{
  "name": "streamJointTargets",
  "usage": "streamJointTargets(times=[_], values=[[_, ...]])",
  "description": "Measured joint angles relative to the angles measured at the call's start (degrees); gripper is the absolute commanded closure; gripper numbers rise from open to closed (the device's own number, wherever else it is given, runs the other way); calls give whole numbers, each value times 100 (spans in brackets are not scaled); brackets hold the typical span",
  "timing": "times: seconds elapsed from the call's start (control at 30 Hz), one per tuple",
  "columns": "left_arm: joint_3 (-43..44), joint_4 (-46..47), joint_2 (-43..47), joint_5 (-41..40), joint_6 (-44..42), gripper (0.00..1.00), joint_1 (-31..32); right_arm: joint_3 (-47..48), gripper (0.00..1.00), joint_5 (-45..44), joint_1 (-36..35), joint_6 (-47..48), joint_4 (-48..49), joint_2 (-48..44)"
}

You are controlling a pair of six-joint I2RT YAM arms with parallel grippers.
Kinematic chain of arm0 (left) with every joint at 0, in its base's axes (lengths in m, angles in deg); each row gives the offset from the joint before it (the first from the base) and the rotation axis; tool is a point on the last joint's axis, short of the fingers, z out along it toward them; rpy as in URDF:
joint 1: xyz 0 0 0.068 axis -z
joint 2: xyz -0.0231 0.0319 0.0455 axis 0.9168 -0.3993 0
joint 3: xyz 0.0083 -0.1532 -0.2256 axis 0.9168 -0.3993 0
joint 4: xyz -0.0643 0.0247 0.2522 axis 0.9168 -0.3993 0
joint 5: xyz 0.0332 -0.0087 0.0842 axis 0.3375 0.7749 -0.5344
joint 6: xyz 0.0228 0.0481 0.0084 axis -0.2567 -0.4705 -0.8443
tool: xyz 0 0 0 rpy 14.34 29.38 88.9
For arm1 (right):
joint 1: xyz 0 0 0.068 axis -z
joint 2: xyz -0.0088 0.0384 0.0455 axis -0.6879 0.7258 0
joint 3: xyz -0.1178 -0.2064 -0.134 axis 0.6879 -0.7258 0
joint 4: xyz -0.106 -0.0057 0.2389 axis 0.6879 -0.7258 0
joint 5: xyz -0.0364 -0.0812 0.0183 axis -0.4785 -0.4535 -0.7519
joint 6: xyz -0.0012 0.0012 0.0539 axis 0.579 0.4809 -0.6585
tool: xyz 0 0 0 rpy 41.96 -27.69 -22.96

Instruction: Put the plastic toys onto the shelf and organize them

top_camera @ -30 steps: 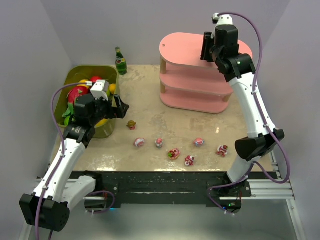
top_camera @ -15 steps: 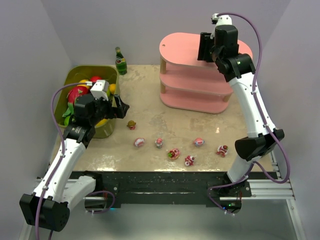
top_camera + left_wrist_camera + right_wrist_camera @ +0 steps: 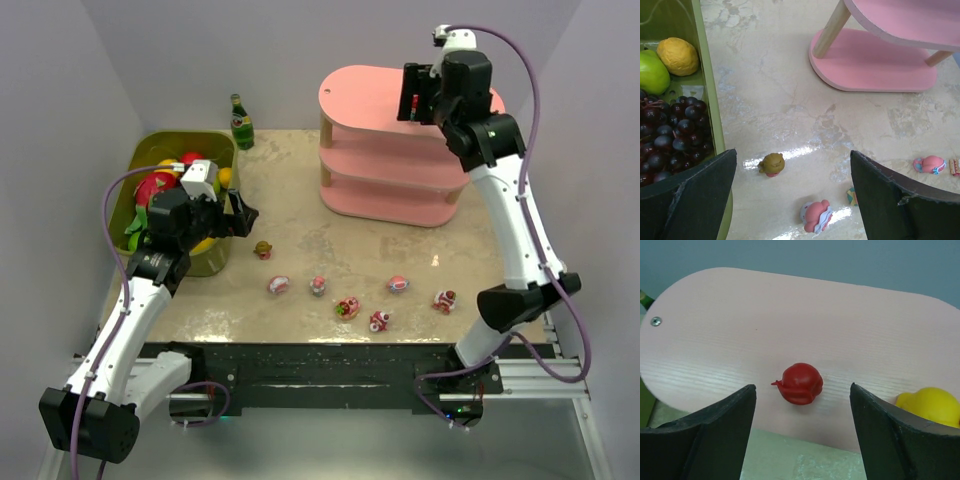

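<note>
The pink three-tier shelf [image 3: 380, 110] stands at the back right. My right gripper [image 3: 412, 92] hovers over its top board [image 3: 740, 320], open and empty. A red toy [image 3: 801, 383] rests on the board below the gap between the jaws, and a yellow toy [image 3: 932, 405] sits to its right. Several small toys lie on the table's front, among them a brown-haired one [image 3: 263, 250] and a pink one [image 3: 278, 285]. My left gripper [image 3: 243, 218] is open and empty above the brown-haired toy [image 3: 772, 164] and the pink toy [image 3: 816, 216].
An olive-green bin [image 3: 215, 140] at the left holds grapes [image 3: 670, 135], a lemon [image 3: 678, 56] and a green apple [image 3: 651, 72]. A green bottle [image 3: 241, 122] stands behind it. The bin's wall [image 3: 707, 90] is beside my left finger.
My right arm has shifted a little to the right and up over the shelf's top board. The left arm and the table toys have not moved.
</note>
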Motion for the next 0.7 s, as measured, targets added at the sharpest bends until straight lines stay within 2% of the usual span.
streamJointTargets(times=[0.17,0.3,0.53,0.7], values=[[0,-2,7,-39,0,0,0,-354,19,638,4,101,162,-874],[0,-2,28,-68,2,0,0,-697,19,1641,-98,304,518,-1624],[0,2,184,-210,9,0,0,-1480,17,2186,-2035,1019,817,-1893],[0,-2,229,-461,37,0,0,-2719,15,2634,-2446,1296,1154,-1510]])
